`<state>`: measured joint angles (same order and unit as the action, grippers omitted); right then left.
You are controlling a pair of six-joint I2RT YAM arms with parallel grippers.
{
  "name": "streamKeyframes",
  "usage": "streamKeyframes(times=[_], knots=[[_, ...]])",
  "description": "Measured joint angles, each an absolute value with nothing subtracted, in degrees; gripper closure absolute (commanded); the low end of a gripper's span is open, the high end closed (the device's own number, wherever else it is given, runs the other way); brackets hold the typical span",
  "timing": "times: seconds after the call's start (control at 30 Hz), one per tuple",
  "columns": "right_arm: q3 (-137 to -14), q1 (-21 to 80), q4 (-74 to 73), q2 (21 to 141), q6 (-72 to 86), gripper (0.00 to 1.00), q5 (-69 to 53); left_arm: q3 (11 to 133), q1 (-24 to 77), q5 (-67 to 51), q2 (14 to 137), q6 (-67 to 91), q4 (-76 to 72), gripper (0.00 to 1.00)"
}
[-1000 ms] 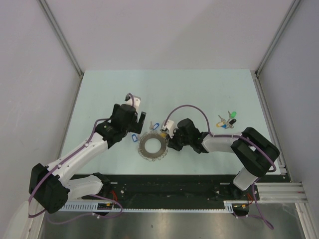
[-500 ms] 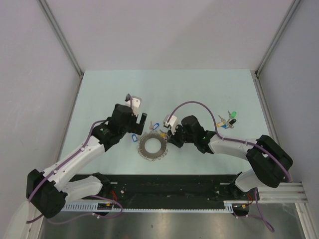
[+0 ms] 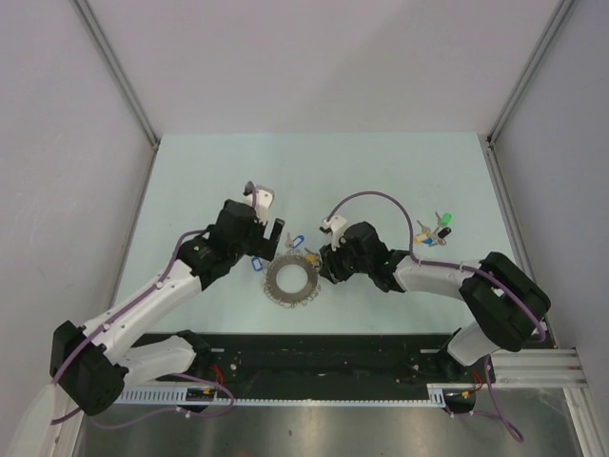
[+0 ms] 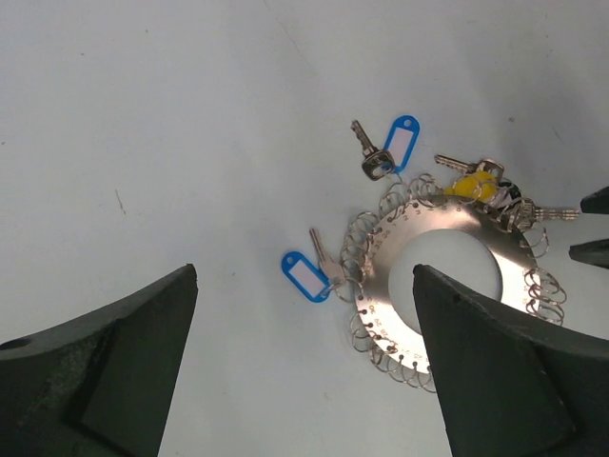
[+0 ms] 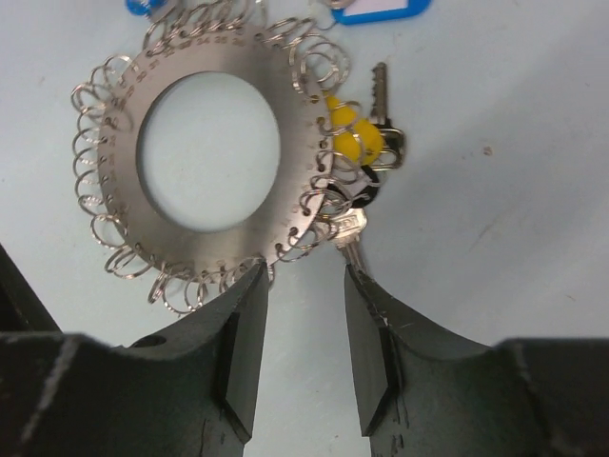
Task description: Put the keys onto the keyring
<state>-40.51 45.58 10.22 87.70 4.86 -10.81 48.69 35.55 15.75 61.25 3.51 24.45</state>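
Just right of the keyring [image 3: 290, 282], the right hand [image 3: 324, 259] sits low over the surface [image 3: 381, 171] with its fingers [image 5: 238, 352] partly spread and nothing pinched. In its wrist view a silver key's tip points at the gap but stops just short of it. That key belongs to a little bunch touching the keyring's right rim: two silver keys [image 5: 352, 138] with a yellow and a black tag [image 5: 363, 195]. They look hooked into the small wire loops there, though I can't swear each one is properly on. One blue-tag key [image 4: 306, 276] touches the loops on the keyring's left side, maybe attached, maybe just lying against them. The other blue-tag key [image 4: 392, 152] lies just beyond the far rim and looks loose to me. The left hand [image 3: 269, 233] hovers just up-left of the keyring, spread as wide as it goes, holding nothing. Well off to the keyring's right there's a pile of loose keys [image 3: 433, 231], so I'd call this maybe halfway, with that pile and the blue tags left to do.
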Motion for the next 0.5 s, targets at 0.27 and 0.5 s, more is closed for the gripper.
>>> streamKeyframes(times=[0.27, 0.5], knots=[[-37.43, 39.35, 9.26, 80.49, 16.21, 0.27, -6.11, 50.19, 50.78, 20.03, 70.11, 11.42, 24.97, 0.06], [-32.40, 32.08, 4.84, 61.23, 21.82, 0.00, 1.15, 57.76, 61.78, 24.45, 85.17, 20.27, 27.09, 0.31]])
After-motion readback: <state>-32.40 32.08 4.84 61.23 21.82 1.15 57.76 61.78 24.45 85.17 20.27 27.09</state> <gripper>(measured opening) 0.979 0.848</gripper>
